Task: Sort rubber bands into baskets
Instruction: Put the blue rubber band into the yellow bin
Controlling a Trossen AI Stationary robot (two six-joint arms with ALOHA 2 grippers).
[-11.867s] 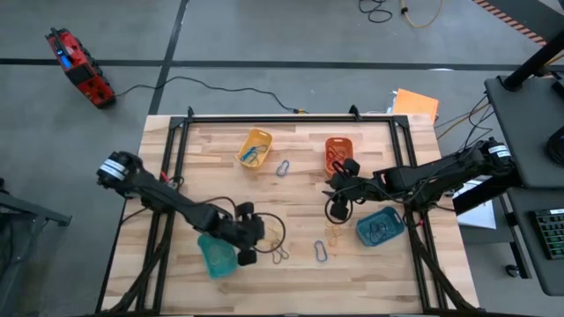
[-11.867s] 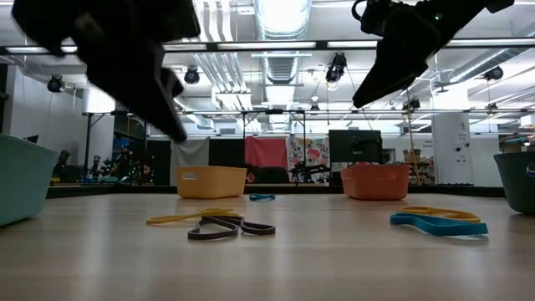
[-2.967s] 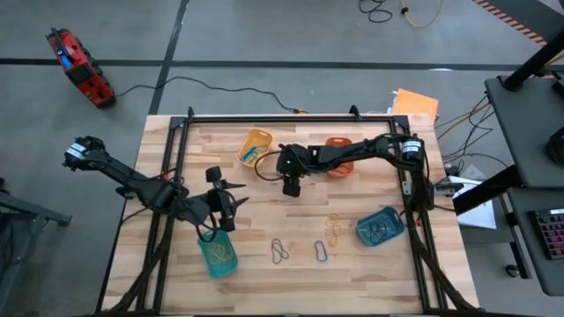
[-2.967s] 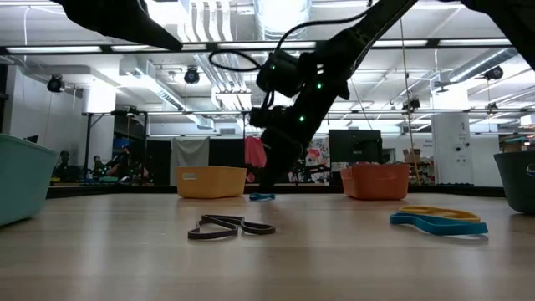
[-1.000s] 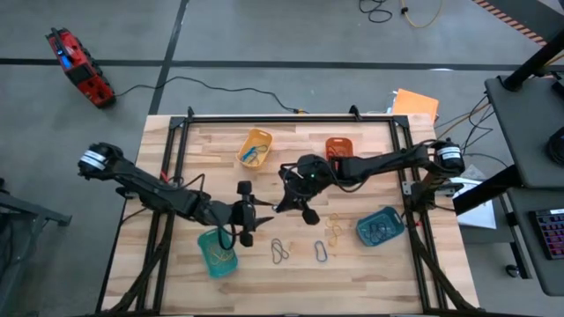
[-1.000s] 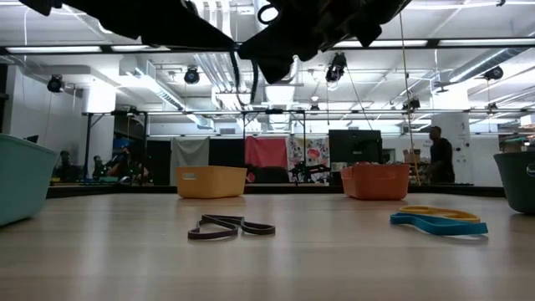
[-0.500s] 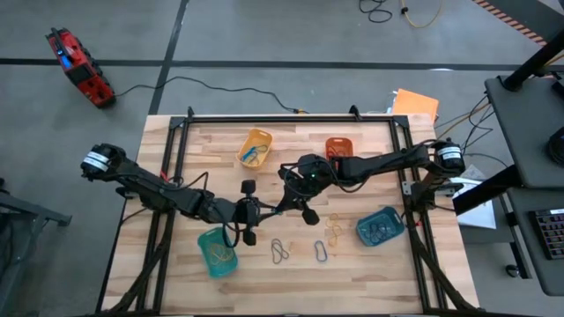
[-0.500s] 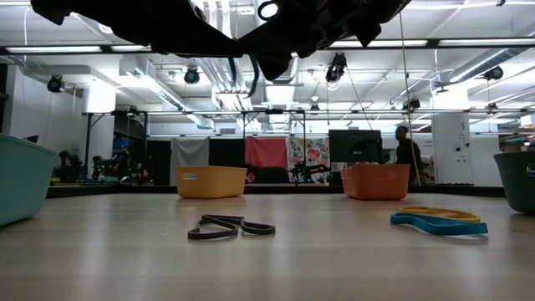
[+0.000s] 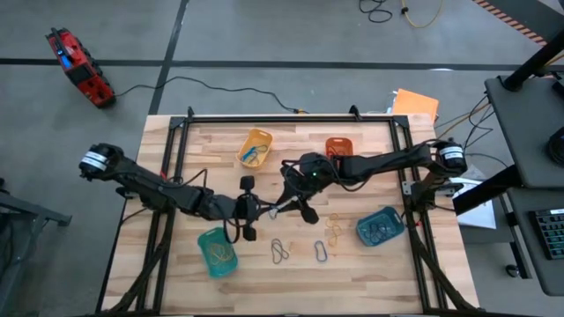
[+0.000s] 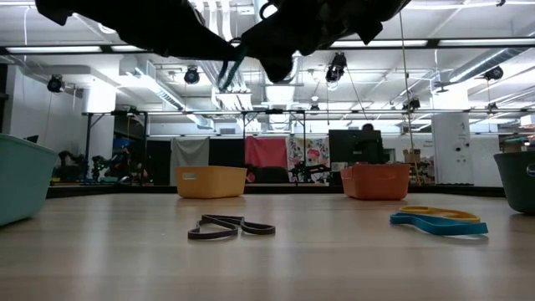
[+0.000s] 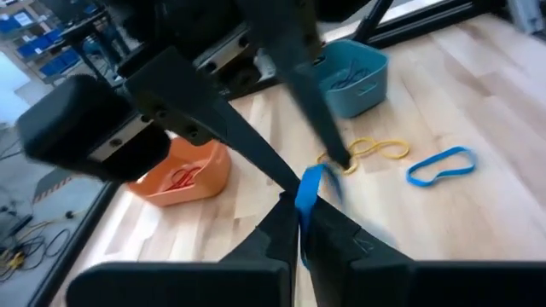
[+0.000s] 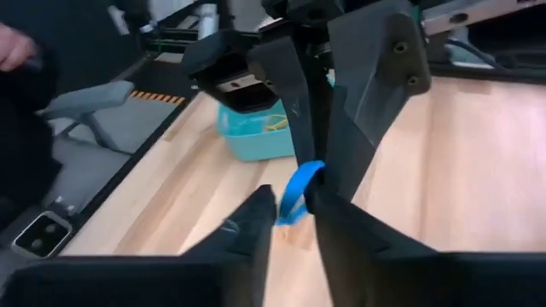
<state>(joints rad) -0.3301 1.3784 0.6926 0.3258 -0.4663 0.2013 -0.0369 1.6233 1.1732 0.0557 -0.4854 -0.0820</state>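
Now – blue rubber band (image 11: 307,198) upright (long axis vertical) | left gripper (image 11: 300,223) pinching it | right gripper (image 12: 292,209) slightly parted

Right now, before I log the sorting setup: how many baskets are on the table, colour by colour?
Yellow basket: 1
Orange basket: 1
Teal-green basket: 1
Blue-teal basket: 1
Total: 4
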